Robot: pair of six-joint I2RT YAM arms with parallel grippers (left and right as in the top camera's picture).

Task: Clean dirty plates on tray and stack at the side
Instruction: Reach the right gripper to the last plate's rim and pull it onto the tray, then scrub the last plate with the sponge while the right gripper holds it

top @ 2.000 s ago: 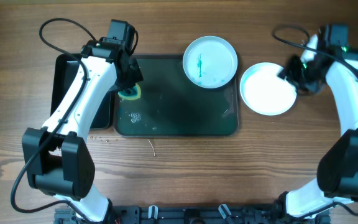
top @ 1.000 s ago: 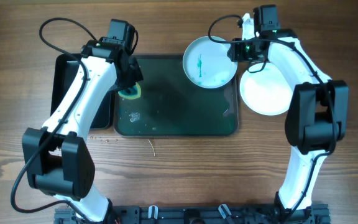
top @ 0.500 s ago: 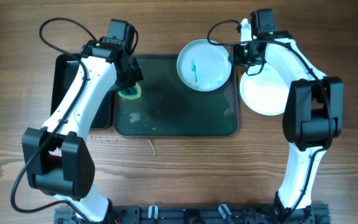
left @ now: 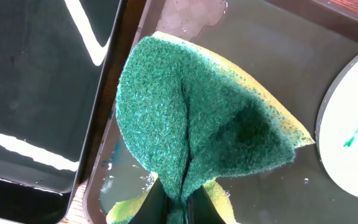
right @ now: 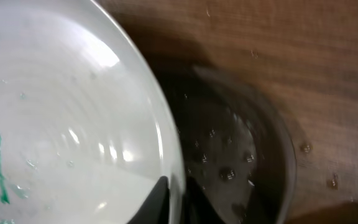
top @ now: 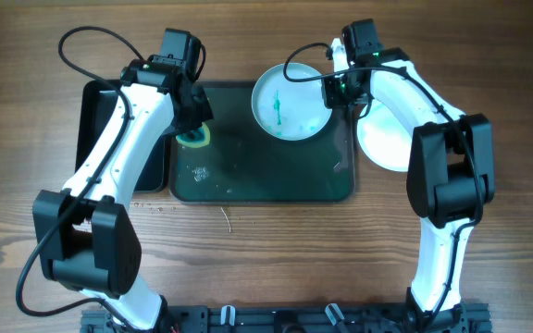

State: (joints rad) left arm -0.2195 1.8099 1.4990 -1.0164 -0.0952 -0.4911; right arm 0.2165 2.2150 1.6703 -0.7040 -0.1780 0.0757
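A white plate [top: 291, 100] with teal-green smears is held over the far edge of the dark tray [top: 266, 176]. My right gripper [top: 333, 90] is shut on its right rim; the wrist view shows the rim [right: 166, 143] pinched between the fingers, smear at the left. A plain white plate [top: 387, 139] lies on the table right of the tray, partly under my right arm. My left gripper [top: 192, 125] is shut on a green-yellow sponge [left: 197, 124], held above the tray's far left corner. The smeared plate's edge [left: 353, 137] shows at the right of the left wrist view.
A smaller black bin [top: 95, 129] stands left of the tray, partly under my left arm. Wet foam patches [top: 202, 174] lie on the tray's left part. A thin straw-like scrap [top: 227, 219] lies on the wood in front of the tray.
My right gripper swung left from the clean plate, took the smeared plate's right rim and has drawn it leftward along the tray's far edge. The left arm and sponge have not moved.
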